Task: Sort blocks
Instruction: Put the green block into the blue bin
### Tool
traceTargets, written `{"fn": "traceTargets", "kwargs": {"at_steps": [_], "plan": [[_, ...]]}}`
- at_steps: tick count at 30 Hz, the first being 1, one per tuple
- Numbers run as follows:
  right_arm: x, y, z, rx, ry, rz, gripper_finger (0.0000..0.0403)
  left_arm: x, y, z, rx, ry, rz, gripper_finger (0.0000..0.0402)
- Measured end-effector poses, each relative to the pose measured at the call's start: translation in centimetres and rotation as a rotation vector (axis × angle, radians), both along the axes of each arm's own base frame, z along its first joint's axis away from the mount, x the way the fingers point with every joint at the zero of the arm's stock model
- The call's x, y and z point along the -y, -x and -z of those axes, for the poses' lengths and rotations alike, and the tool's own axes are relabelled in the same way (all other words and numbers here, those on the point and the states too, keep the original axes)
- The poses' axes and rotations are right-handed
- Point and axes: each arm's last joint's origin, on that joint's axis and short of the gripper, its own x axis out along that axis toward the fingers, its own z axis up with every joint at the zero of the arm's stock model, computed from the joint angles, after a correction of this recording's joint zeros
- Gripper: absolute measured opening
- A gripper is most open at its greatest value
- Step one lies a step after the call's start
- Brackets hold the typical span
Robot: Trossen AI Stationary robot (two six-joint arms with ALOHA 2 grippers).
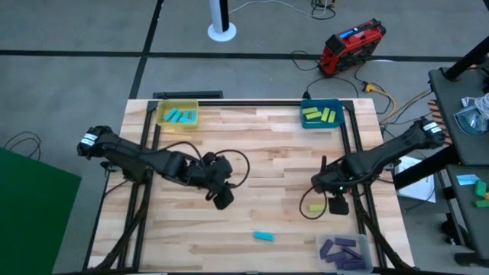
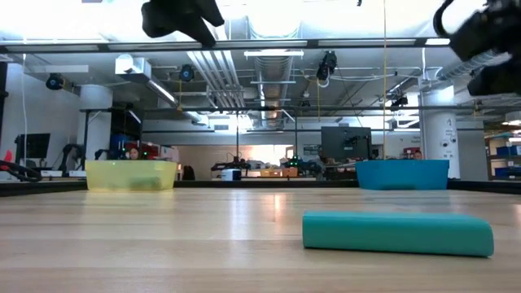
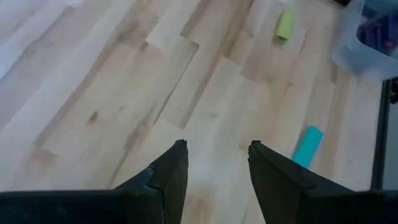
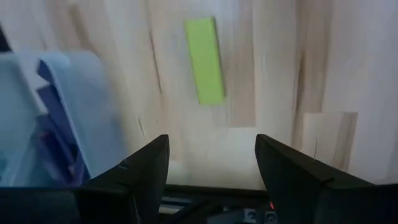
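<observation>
Yellow-green block [image 4: 204,60] lies loose near the tabletop's right edge, just ahead of your spread, empty right end effector [image 4: 211,163]; lower it, then pinch. Left end effector [image 3: 217,167] hovers spread mid-tabletop.

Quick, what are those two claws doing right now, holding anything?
Left gripper: open, holding nothing, above bare table short of the cyan block.
Right gripper: open, holding nothing, over the yellow-green block.
</observation>
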Motion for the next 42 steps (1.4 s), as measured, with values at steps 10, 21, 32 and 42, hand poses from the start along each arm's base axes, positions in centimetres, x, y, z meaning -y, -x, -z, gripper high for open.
{"fn": "traceTargets", "kwargs": {"at_steps": [10,21,32,42], "plan": [[1.1,-0.1,-0.2,0.066,0.03,0.059,0.0231,-1.3,-0.4,-0.1,-0.002,-0.048,0.011,0.0147],[-2.1,-4.0,4.2,0.129,0.052,-0.051,0.0231,-1.4,-0.4,-0.1,-0.005,-0.056,0.02,0.0147],[-2.4,-4.6,7.4,0.078,0.069,-0.124,0.0231,-1.4,-0.4,0.0,-0.012,-0.067,0.031,0.0147],[-2.2,-4.7,10.6,0.038,0.115,-0.135,0.0189,-1.4,-0.4,0.0,-0.017,-0.079,0.043,0.0147]]}}
